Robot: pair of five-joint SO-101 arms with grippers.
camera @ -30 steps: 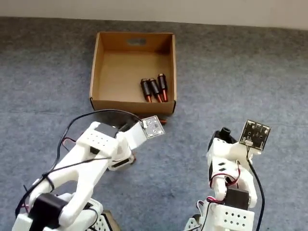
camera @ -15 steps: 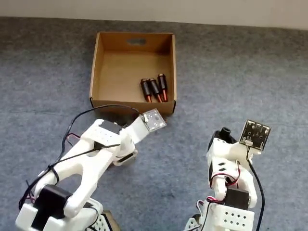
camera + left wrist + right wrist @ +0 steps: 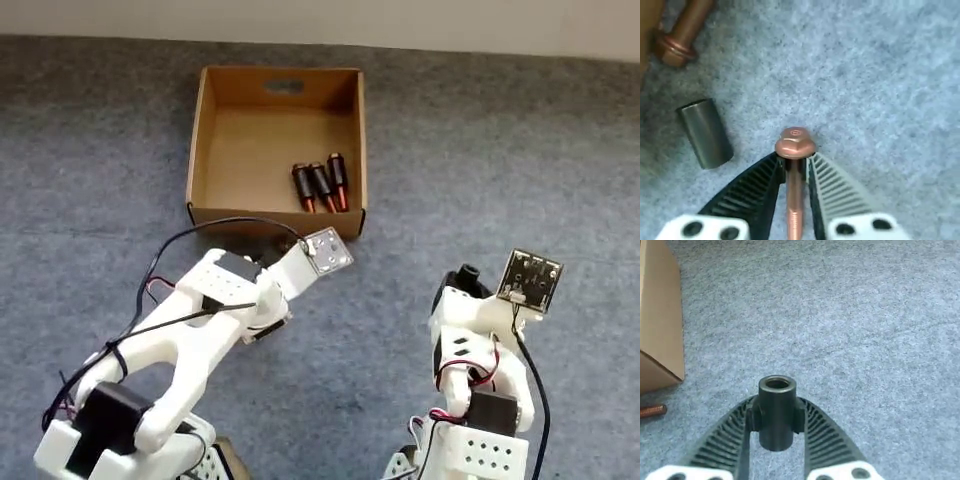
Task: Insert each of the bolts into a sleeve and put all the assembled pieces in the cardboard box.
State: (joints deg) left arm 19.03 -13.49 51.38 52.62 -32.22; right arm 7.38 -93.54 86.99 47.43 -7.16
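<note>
High view first: three finished pieces [image 3: 320, 185] lie side by side in the cardboard box [image 3: 205, 130], close to parallel, their copper ends toward its front wall. So that part is done. By my count two pairs are left (as far as I can see).

My left gripper [image 3: 795, 161] is clamped narrow on a bolt [image 3: 795, 144], low over the carpet [image 3: 500, 150] just in front of the box. The bolt's long axis runs across the fingers: hex head on the wrist camera's side, threaded shank out the other side. Near it a loose sleeve [image 3: 706, 132] lies on its side on the carpet, and a second bolt [image 3: 682, 37] lies farther off, flat, by the box wall.

My right gripper [image 3: 776, 412] is closed on another sleeve [image 3: 777, 390], held above bare carpet, well apart from the box. Its long axis also runs across the fingers, open bore facing up.

I judge that the held bolt and held sleeve are the pair to join next. The bolt's shank sticks out free, so it can go into the bore as gripped.
</note>
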